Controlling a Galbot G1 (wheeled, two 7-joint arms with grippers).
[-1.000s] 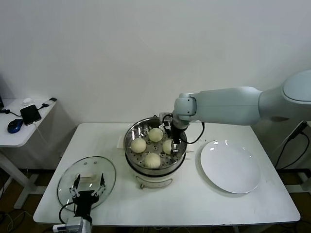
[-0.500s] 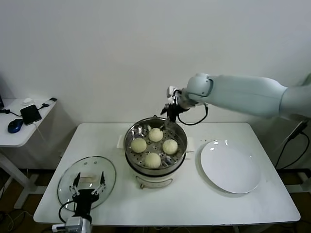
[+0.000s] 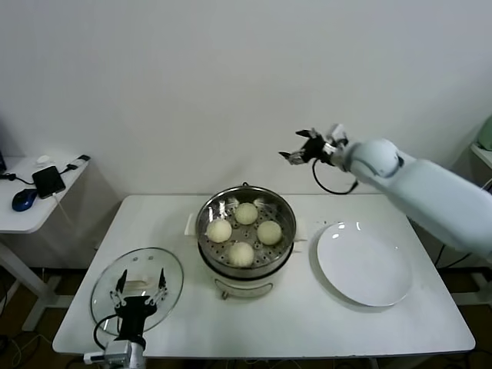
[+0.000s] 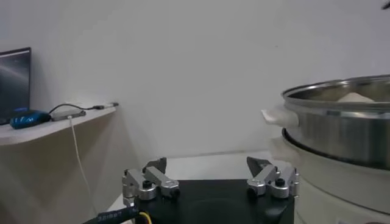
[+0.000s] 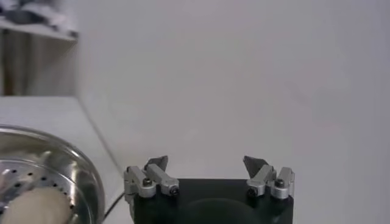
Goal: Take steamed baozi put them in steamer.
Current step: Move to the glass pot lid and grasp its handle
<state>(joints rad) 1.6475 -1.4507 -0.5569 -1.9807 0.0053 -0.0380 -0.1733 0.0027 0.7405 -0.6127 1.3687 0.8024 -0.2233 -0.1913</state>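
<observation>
The steamed baozi (image 3: pixel 243 231), four of them, sit on the perforated tray inside the steamer (image 3: pixel 246 265), which stands around the middle of the white worktop (image 3: pixel 307 323), a little toward the back edge. Starting at the left: a small side table (image 3: pixel 31 207) off the worktop's left edge carries a phone and a blue mouse. At the front-left corner of the worktop lies the glass lid (image 3: pixel 104 288), flat, and right over its near rim hangs the left gripper (image 3: pixel 138 286), fingers spread wide, holding nothing. From the left wrist view the steamer's steel wall and white side handle (image 4: pixel 279 115) show just beyond the left gripper's fingers (image 4: pixel 149 181), apart from them. Moving across, the buns are packed in a neat ring, each near its neighbours. Then the white plate (image 3: pixel 363 263), bare, on the right half of the worktop, just beside the steamer. Up high, above the back edge and right of the steamer, the right gripper (image 3: pixel 307 146) is in the air, fingers spread, empty.
</observation>
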